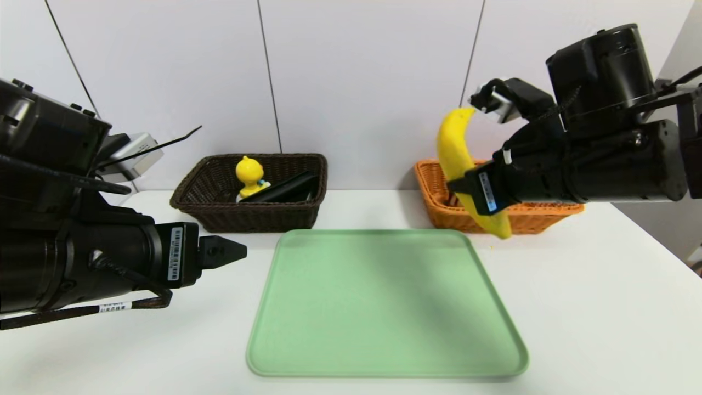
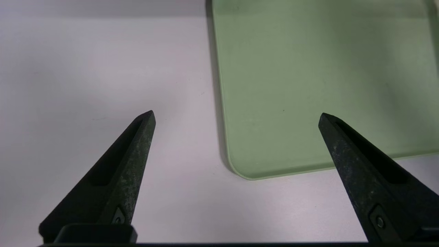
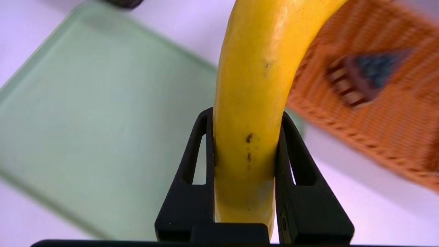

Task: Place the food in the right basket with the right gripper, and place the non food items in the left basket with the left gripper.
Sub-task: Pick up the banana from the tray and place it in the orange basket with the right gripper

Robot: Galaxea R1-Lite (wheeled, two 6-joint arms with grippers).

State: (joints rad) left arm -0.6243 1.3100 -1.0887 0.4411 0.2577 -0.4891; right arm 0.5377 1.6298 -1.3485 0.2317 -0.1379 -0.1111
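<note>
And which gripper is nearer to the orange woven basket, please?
Right. The right gripper holds the banana beside the orange woven basket; the left gripper is across the green tray.

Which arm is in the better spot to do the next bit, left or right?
The right, I'd say. Its black claw already grips the long yellow banana near the orange woven basket, where food belongs. The left arm's open black claw is empty, off beside the green tray.

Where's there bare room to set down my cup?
The green tray is bare, as is the white table right of it. It's crowded by the orange basket, where the right gripper holds a banana.
</note>
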